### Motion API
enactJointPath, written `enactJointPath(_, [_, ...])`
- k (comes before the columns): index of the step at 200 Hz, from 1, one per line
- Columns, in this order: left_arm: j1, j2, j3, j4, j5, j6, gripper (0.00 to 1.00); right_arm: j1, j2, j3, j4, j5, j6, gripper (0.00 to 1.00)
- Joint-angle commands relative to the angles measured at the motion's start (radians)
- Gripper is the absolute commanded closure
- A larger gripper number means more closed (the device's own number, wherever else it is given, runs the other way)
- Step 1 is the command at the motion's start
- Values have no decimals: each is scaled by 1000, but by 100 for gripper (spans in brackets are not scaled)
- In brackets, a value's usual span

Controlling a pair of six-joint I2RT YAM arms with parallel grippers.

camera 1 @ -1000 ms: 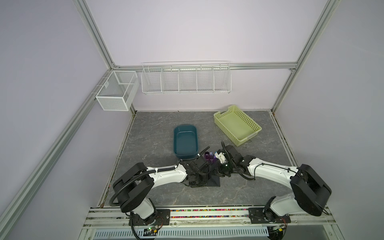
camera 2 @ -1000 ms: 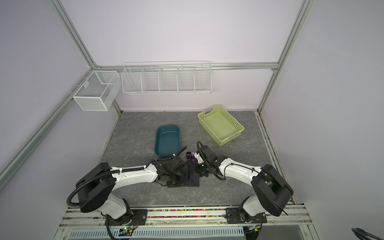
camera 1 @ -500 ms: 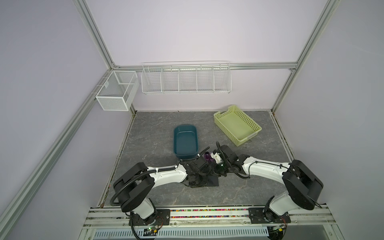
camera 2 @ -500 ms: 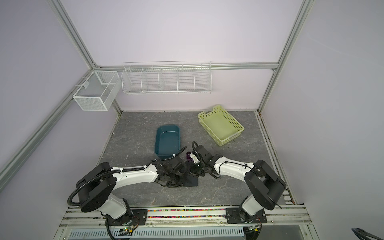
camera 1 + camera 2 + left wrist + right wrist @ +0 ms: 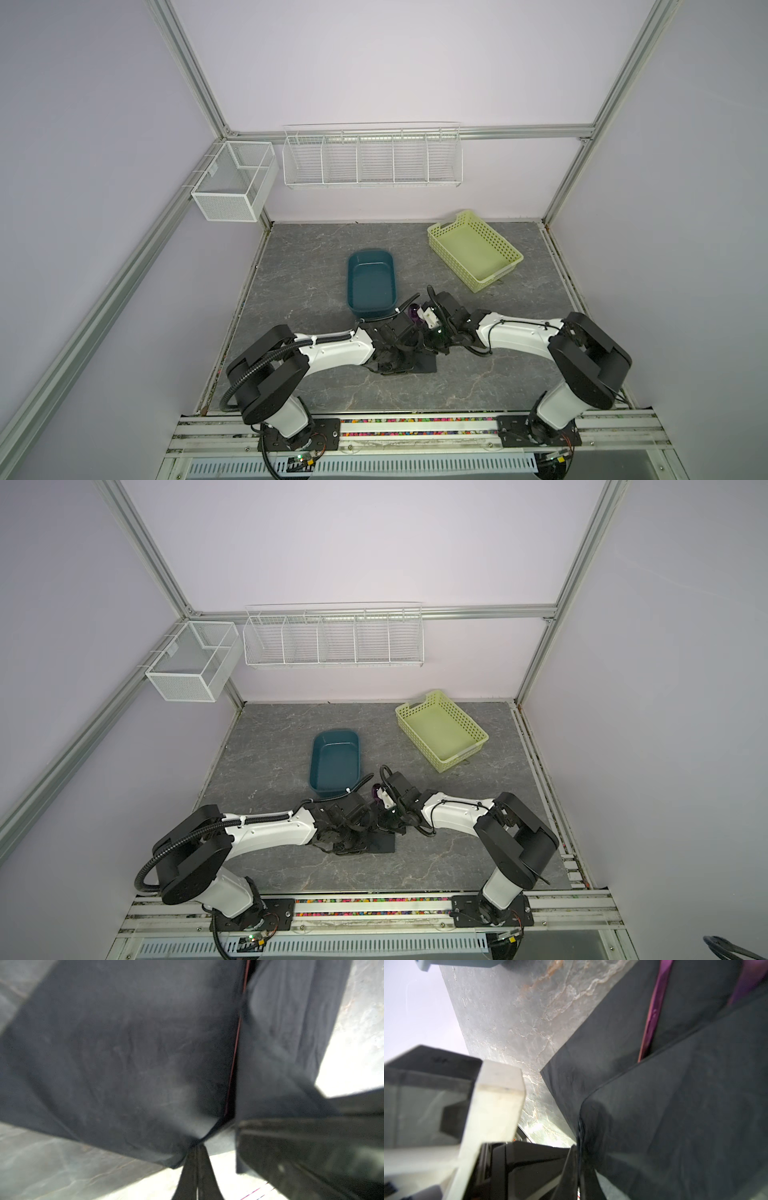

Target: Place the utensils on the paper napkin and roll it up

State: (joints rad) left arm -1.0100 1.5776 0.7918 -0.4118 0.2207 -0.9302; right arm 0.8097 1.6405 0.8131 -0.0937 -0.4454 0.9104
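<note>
Both pairs of jaws are pressed together on the paper napkin (image 5: 124, 1053). The left gripper (image 5: 197, 1153) pinches a gathered bit of the black sheet's edge, and the right gripper (image 5: 579, 1153) nips a folded-over edge of it. In the right wrist view the fold lies over the utensils (image 5: 652, 1012), which show as two purple pieces sticking out from under it.

In both top views the napkin lies on the near middle of the grey stone-patterned table (image 5: 311, 270), mostly hidden under the two wrists that meet over it. One near corner shows bare. A purple end of the utensils (image 5: 413, 310) pokes out at the far side, between the wrists.

Just beyond stands the teal tub (image 5: 371, 254). Farther off to the right is the yellow-green basket (image 5: 473, 249). White wire racks (image 5: 372, 166) hang on the far wall.
</note>
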Motion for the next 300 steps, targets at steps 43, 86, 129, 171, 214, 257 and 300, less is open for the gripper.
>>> enactJointPath(43, [4,-4,-4,-11,-27,0,100,13,70,20,78,-38,24,93])
enactJointPath(86, [4,-4,-2,-16,-30,-2,100,12,105,21,103,-50,24,93])
enactJointPath(129, [4,-7,-4,-15,-33,-4,100,12,129,12,110,-59,21,92])
enactJointPath(171, [3,-24,-2,-20,-39,-10,100,13,138,6,106,-59,19,78])
enactJointPath(214, [42,-161,-18,-85,-106,-31,100,13,138,8,101,-59,18,66])
enactJointPath(257, [125,-328,-43,-217,-210,-16,100,13,136,5,89,-55,14,48])
enactJointPath(300, [182,-389,-67,-238,-210,19,100,13,134,8,84,-51,13,45])
